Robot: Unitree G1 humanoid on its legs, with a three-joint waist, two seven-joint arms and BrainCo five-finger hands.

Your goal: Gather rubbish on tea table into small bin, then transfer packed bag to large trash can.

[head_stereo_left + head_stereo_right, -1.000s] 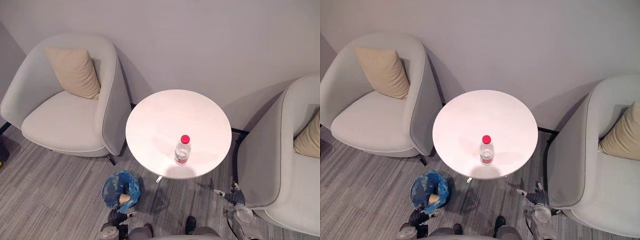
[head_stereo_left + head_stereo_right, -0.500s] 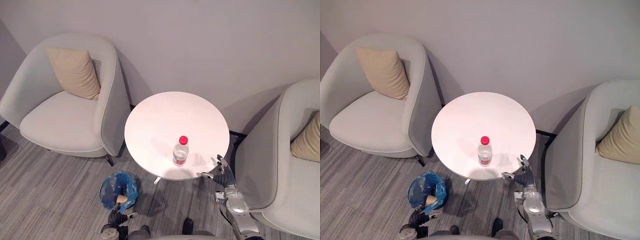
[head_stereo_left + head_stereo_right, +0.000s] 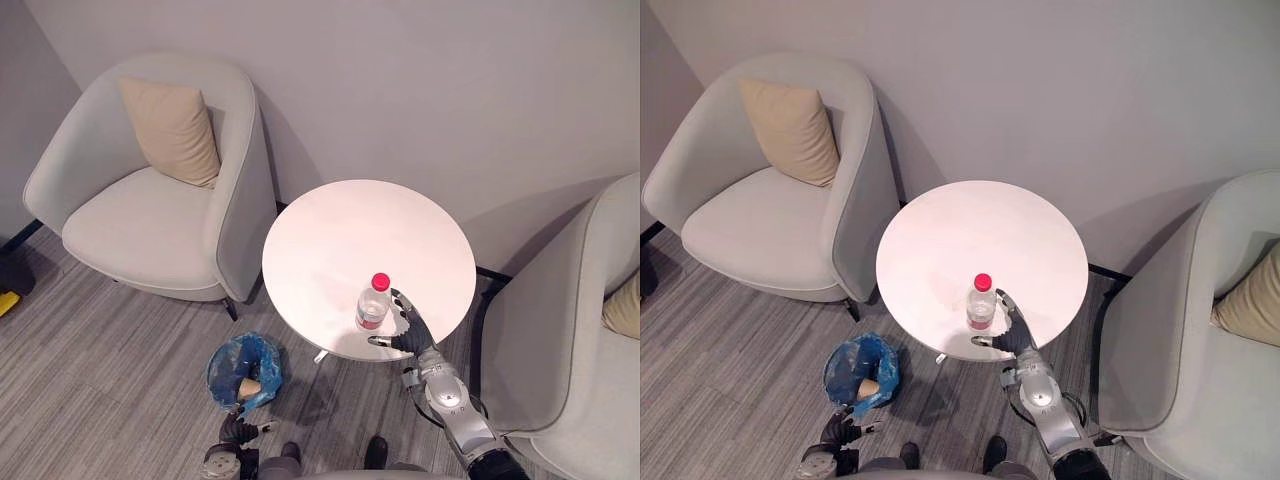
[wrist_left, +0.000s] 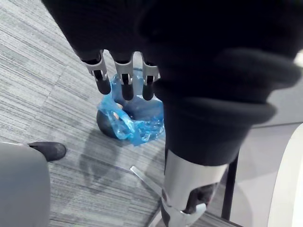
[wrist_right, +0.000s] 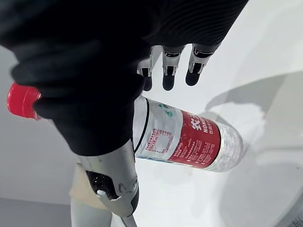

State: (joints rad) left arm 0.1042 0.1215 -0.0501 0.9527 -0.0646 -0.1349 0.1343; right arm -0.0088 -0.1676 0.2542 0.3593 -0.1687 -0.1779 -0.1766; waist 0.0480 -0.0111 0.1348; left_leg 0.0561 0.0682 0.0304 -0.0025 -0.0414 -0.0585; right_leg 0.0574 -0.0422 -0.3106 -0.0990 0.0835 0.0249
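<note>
A round white table (image 3: 340, 235) is seen between two light grey armchairs, one at the robot's left (image 3: 130, 225) with a beige cushion (image 3: 175, 130) leaned against its back, the other at the right (image 3: 565, 335) with a second cushion (image 3: 623, 305) at the edge of the view. A clear plastic bottle (image 3: 371, 304) with a red cap and a red label is stood upright on the table, near the edge closest to the robot. The right hand (image 3: 410, 333) is held over that edge, just beside the bottle on its right. Its fingers (image 5: 169, 75) are kept straight and spread wide, with the thumb apart from them, and the bottle is seen between thumb and fingers without being gripped; whether it is touched cannot be told. On the grey striped floor, near the table's foot and to its left, a small dark bin (image 3: 243, 368) lined with a blue bag is set, and a tan item (image 3: 248, 387) is seen inside it. The left hand (image 4: 124, 82) is held low, just on the near side of the bin, with its fingers straight and nothing held in them.
</note>
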